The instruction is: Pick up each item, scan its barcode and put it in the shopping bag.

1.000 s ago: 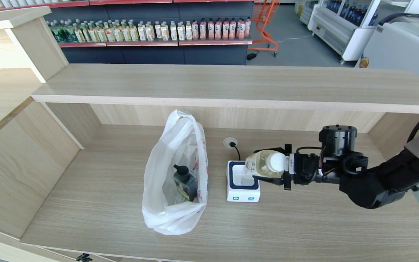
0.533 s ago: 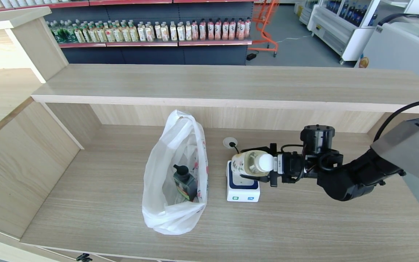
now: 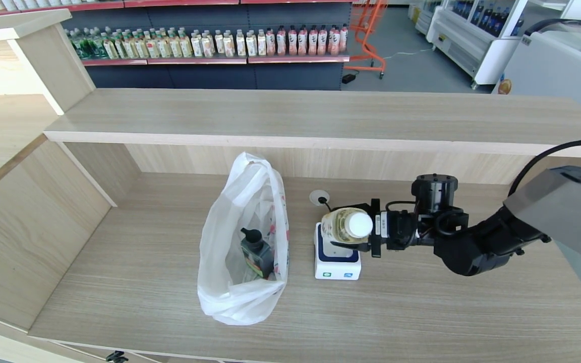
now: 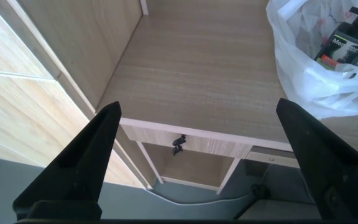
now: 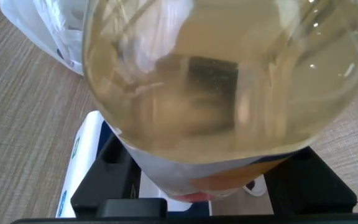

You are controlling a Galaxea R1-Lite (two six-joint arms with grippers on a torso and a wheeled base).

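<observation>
Bottle [image 3: 342, 225] clenched in right pincer [image 3: 346, 228] above scanner [image 3: 337, 268]; left pincer [image 4: 199, 107] spread wide, empty.

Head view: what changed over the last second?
The right gripper, jaws shut on the bottle throughout, carried it toward the robot's left, from the scanner's right edge to over the scanner. Nothing was let go or newly grasped. The shopping bag, the dark pump bottle inside it and the scanner stayed put.
</observation>
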